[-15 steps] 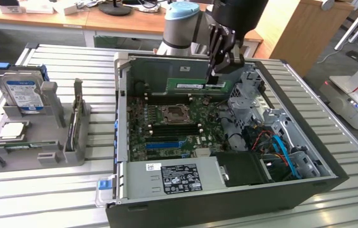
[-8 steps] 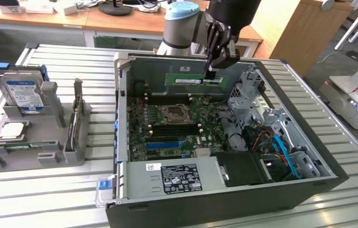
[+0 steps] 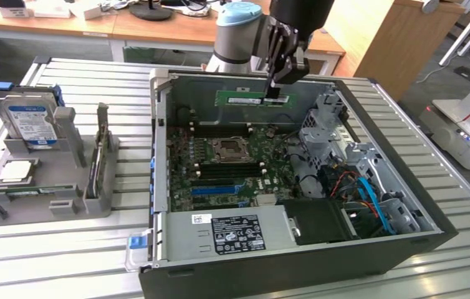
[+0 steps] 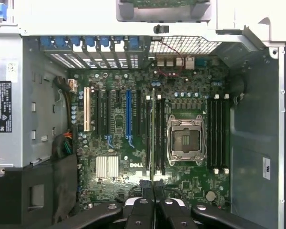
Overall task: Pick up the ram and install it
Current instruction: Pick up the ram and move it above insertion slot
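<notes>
Hand (image 3: 274, 93): pinching ram (image 3: 244, 98) near one end | ram edge-on above motherboard (image 3: 218, 167) | case walls (image 3: 159, 156) well apart

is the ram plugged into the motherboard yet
No, the hand holds the ram up in the air, clear of the motherboard below.

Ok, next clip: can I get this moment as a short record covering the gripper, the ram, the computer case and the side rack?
gripper: black gripper, shut on the ram
ram: long thin green circuit-board ram stick with white label, held level above the green motherboard, in no slot
case: dark open computer case
rack: grey rack at the exterior view's left, holding an upright silver hard drive with blue-white label and a flat square silver CPU chip
</notes>
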`<action>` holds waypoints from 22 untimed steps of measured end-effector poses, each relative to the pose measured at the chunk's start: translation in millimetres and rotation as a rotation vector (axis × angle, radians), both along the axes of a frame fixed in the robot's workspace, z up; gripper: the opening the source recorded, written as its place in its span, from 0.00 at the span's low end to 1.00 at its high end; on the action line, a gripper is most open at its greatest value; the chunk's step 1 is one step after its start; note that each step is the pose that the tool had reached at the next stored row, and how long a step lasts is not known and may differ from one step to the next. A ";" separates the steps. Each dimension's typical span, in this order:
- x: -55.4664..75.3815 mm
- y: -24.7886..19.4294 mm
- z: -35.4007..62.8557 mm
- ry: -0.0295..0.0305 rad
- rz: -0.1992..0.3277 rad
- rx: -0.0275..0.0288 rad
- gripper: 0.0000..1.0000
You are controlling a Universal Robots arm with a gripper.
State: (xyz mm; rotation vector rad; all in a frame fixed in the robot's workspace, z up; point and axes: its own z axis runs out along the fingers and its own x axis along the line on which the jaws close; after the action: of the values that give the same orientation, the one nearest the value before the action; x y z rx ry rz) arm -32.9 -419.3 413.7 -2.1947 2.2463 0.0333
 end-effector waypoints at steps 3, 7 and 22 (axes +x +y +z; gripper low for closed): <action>0.0 4.7 -0.3 0.0001 0.000 -0.0001 0.12; 0.0 5.0 -0.3 0.0000 0.000 0.0000 0.12; -0.1 5.1 -22.3 -0.0028 0.000 0.0000 0.12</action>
State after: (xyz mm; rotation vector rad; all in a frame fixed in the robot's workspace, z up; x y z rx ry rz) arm -32.9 -414.2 391.4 -2.1934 2.2448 0.0302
